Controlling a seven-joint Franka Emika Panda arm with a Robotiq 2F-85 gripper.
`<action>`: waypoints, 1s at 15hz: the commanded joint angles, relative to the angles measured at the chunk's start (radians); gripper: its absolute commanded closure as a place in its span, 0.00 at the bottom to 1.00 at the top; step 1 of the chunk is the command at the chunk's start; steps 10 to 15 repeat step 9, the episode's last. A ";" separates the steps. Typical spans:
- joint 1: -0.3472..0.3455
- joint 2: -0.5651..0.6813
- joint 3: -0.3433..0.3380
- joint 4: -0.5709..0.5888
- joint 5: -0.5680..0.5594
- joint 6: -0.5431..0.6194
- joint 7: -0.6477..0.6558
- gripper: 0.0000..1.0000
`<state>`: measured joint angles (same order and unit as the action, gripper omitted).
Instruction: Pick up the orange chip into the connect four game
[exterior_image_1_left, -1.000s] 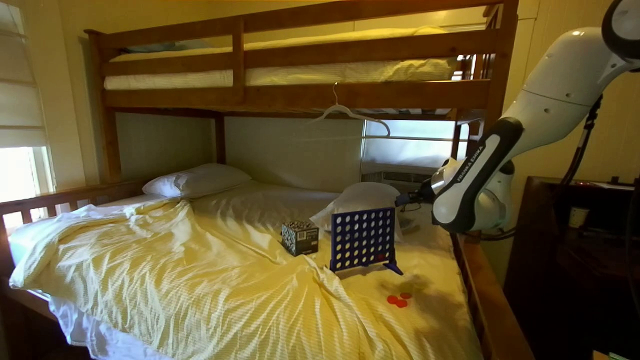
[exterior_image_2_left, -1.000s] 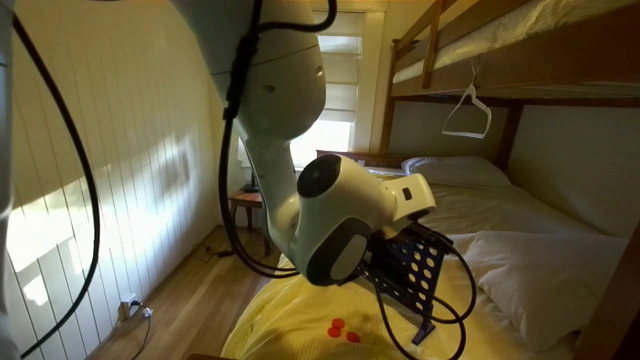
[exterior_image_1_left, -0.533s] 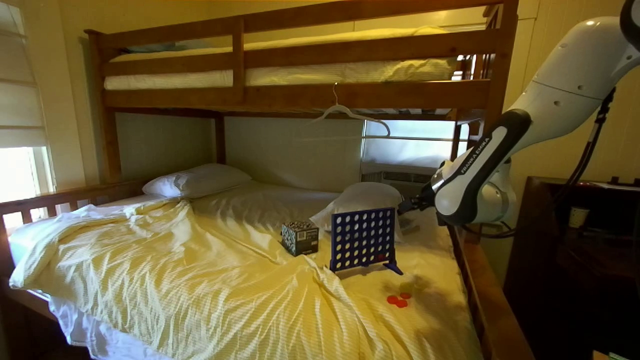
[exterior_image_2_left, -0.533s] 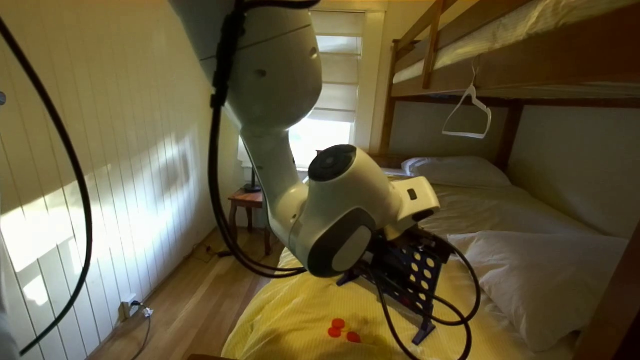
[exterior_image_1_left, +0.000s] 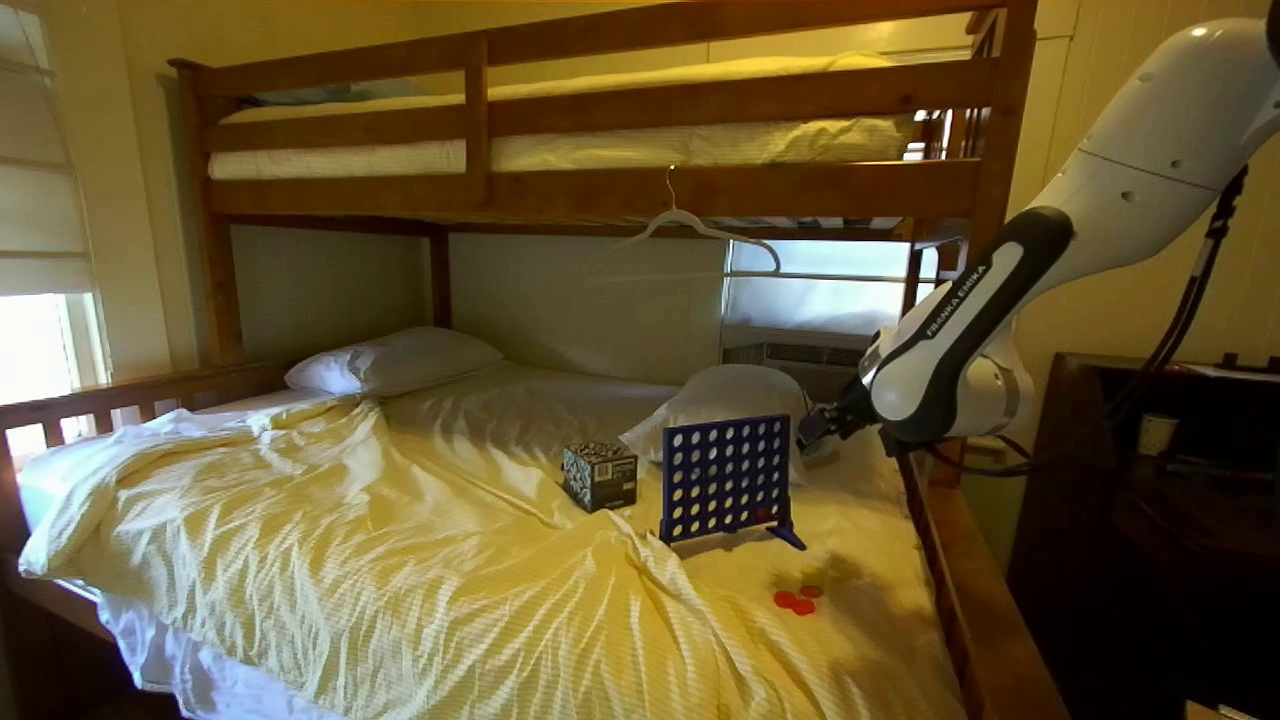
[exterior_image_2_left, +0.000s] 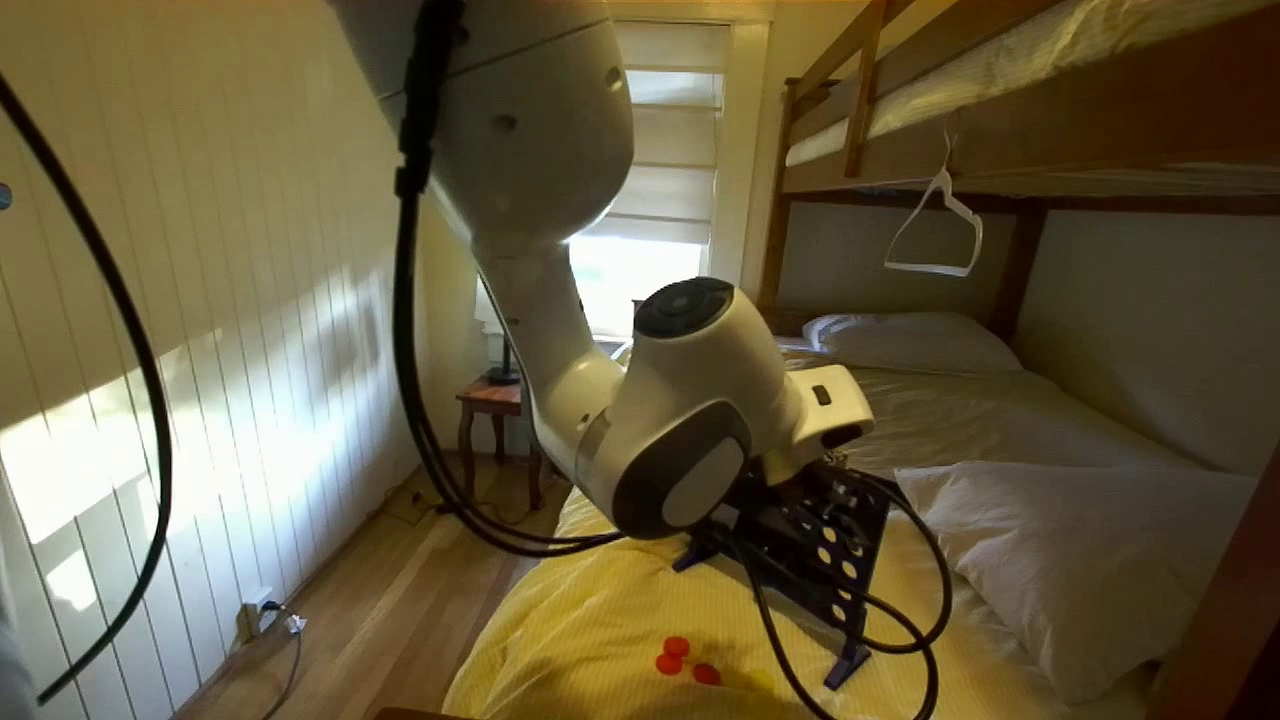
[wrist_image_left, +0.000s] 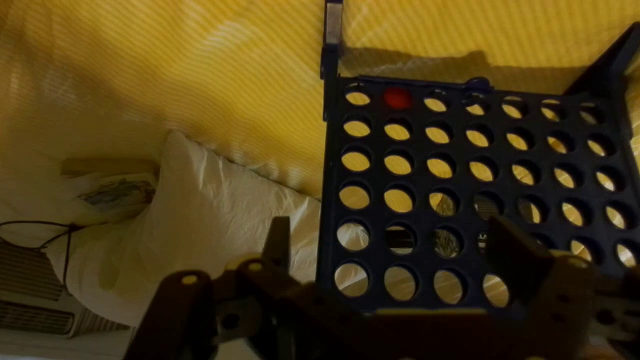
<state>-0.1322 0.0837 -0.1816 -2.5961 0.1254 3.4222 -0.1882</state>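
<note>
Chips (exterior_image_1_left: 785, 600), three and orange-red, lie grouped close together on the yellow bedcover (exterior_image_1_left: 400, 560) at the lower right of the frame in an exterior view. Above and left of them, the dark-blue connect four game (exterior_image_1_left: 726, 478) stands upright, with a patterned box (exterior_image_1_left: 600, 476) to its left. In the wrist view, a red disc (wrist_image_left: 397, 98) occupies the second hole from the left in the game's uppermost row. The tool (wrist_image_left: 390, 232) has its fingers (wrist_image_left: 278, 245) spread wide apart in the lower part of the frame, the game's holes visible between them.
</note>
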 joint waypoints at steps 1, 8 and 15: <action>0.008 -0.051 -0.001 -0.038 -0.009 -0.072 -0.029 0.00; 0.002 -0.004 -0.003 -0.007 -0.053 -0.106 0.005 0.00; 0.010 -0.005 0.002 -0.006 -0.001 -0.107 -0.038 0.00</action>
